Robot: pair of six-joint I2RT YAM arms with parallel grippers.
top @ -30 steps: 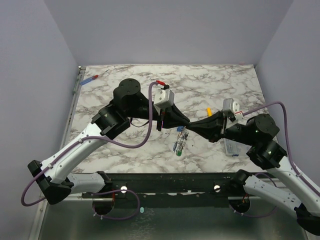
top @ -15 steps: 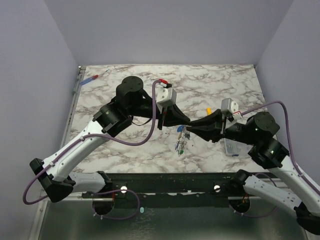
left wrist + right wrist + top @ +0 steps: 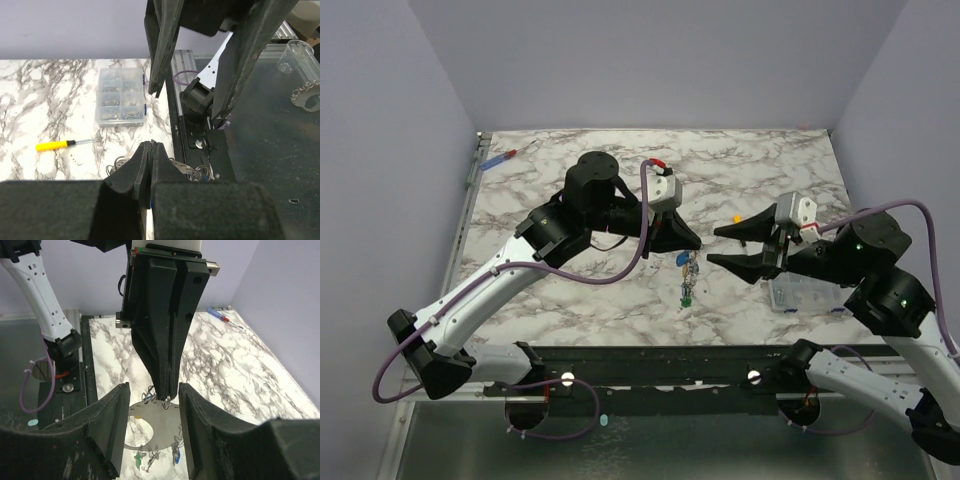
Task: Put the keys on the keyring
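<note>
Several keys (image 3: 687,285) hang beneath the left tool (image 3: 692,243), clamped on the keyring (image 3: 150,415); right tool (image 3: 713,246) gapes.

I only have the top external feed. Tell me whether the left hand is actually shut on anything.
Observer: Yes. The right wrist view shows the left hand shut, pinching a small wire ring at its fingertips.
Operator: Check its clearance from the right hand.
Observer: In that view the right hand is open, with one finger on each side of the left hand's tip and a gap on both sides.
Operator: Report what my right arm hides.
Observer: The left wrist view shows the whole clear compartment box. The yellow-handled screwdriver lies near it, not touching.
</note>
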